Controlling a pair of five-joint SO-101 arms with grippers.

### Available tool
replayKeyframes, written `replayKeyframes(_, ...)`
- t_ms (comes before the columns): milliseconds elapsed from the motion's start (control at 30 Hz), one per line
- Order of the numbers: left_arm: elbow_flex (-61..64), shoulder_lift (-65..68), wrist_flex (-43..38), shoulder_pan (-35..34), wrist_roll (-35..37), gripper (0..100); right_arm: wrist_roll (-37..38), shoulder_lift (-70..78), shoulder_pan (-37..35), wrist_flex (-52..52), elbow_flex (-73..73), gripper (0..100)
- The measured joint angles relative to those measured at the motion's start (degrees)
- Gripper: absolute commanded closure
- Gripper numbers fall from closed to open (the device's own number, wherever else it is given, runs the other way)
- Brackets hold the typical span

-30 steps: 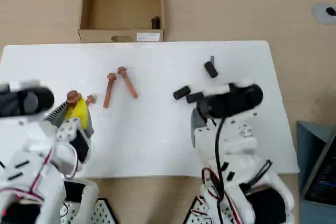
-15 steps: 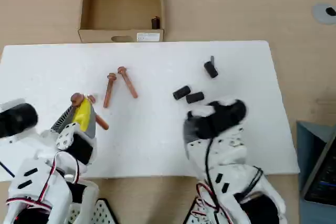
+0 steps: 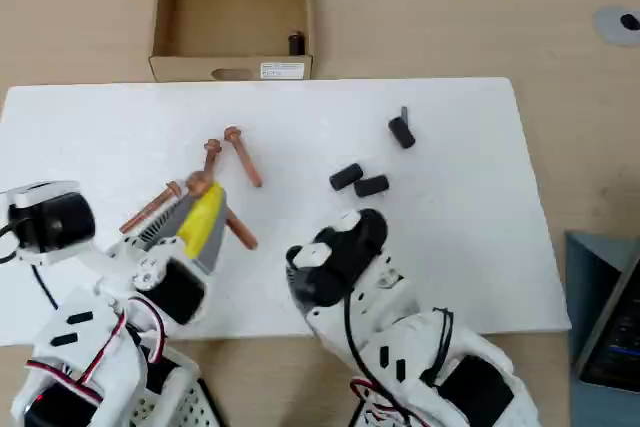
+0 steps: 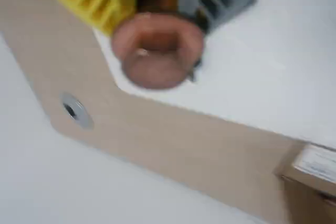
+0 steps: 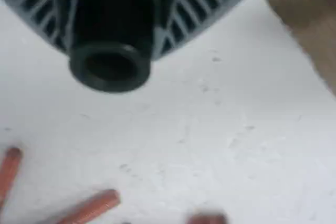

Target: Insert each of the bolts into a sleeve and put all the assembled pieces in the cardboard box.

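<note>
Broadly, worktop [image 3: 470, 267]: carries loose bolts [image 3: 242, 155] and loose sleeves [image 3: 371, 186].
Cardboard box [image 3: 232, 68]: beyond the worktop, with one dark piece [image 3: 296, 43] inside.
Left claw [image 3: 203, 199]: pinching a bolt [image 4: 157, 51] by its shank, tip free, likely for mating.
Right claw [image 5: 114, 43]: clamped on a sleeve [image 5: 110, 69], bore unobstructed to receive it.
Change: both claws have swung inward toward each other.
</note>
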Motion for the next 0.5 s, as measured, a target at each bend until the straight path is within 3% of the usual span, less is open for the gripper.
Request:
replayKeyframes(267, 0.79, 0.0, -0.35, 5.89, 0.0, 100, 4.66, 0.0, -0.7, -3.78, 2.55, 98.9)
replayKeyframes(500, 7.47, 0.18, -6.33, 6.15, 0.0, 100, 5.27, 0.0, -0.62, -5.89, 3.43, 98.9)
